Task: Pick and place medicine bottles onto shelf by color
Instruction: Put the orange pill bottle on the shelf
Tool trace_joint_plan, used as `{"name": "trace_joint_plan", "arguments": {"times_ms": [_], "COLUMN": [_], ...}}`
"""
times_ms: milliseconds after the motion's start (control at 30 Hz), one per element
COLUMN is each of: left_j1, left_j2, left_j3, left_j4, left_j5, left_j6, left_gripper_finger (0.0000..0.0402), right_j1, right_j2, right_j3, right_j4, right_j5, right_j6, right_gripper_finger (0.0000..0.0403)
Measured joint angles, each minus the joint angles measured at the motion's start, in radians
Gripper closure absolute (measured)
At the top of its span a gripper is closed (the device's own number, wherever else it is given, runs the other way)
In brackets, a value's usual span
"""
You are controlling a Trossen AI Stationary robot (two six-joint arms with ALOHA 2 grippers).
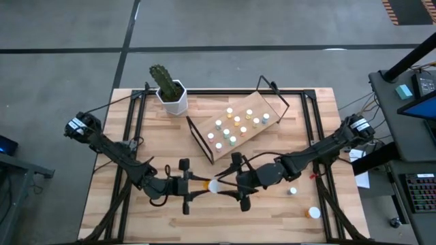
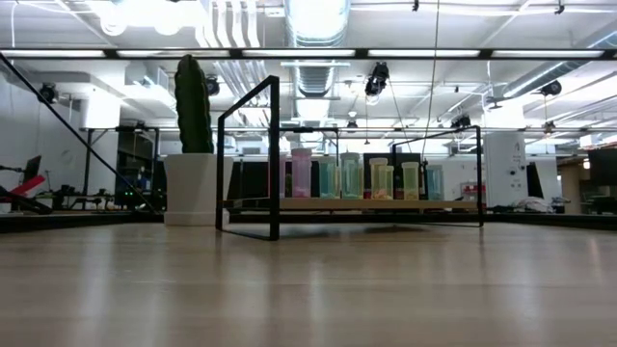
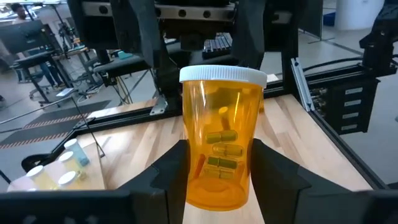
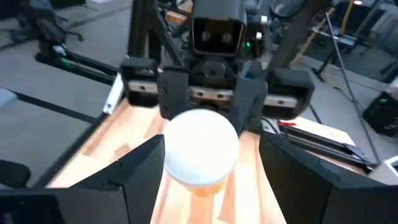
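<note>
The orange medicine bottle (image 3: 222, 146) with its white cap (image 4: 200, 145) sits between my two grippers above the front middle of the table (image 1: 109, 204), at about 6 o'clock from the shelf (image 1: 238, 126). My left gripper (image 1: 194, 184) clamps it: in the left wrist view both dark fingers (image 3: 166, 176) press against the bottle's amber sides, and a few capsules show through the wall. The bottle points cap-first toward my right gripper (image 1: 228, 185), which faces the left one head-on with its fingers (image 4: 138, 165) spread wide on either side of the cap, not touching it. Seen from above, the cap is a pale spot at 3 o'clock from the left gripper and 9 o'clock from the right one. The shelf, a tilted light-wood board on a black wire frame, lies at 12 o'clock from the handover spot and carries rows of small bottles (image 1: 235, 122) with white caps and pink, green, yellow and blue bodies. At 10 o'clock from the shelf stands a cactus in a white pot (image 1: 170, 95). Two loose bottles rest at 4 o'clock from the right gripper, a small one (image 1: 292, 191) and, nearer the table's front edge, a white-capped one (image 1: 313, 212).
</note>
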Motion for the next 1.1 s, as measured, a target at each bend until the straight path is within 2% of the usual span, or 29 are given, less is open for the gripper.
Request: {"name": "trace_joint_plan", "arguments": {"times_ms": [267, 667, 833, 1100], "left_j1": [0.002, 0.004, 0.006, 0.009], "left_j2": [0.000, -0.001, -0.001, -0.001], "left_j3": [0.000, 0.000, 0.000, 0.000], "left_j4": [0.033, 0.051, 0.056, 0.052], "left_j5": [-0.037, -0.048, -0.049, -0.042], "left_j6": [-0.002, -0.001, 0.002, 0.009], "left_gripper_finger": [0.0273, 0.0273, 0.0273, 0.0273], "right_j1": [-0.002, -0.011, -0.024, -0.031], "right_j2": [0.048, 0.067, 0.085, 0.097], "right_j3": [0.031, 0.087, 0.087, 0.087], "right_j4": [0.030, -0.040, -0.039, -0.042], "right_j5": [0.026, 0.022, 0.022, 0.022], "right_j6": [-0.061, -0.079, -0.065, -0.034], "right_gripper_finger": [0.0149, 0.0153, 0.0173, 0.0231]}}
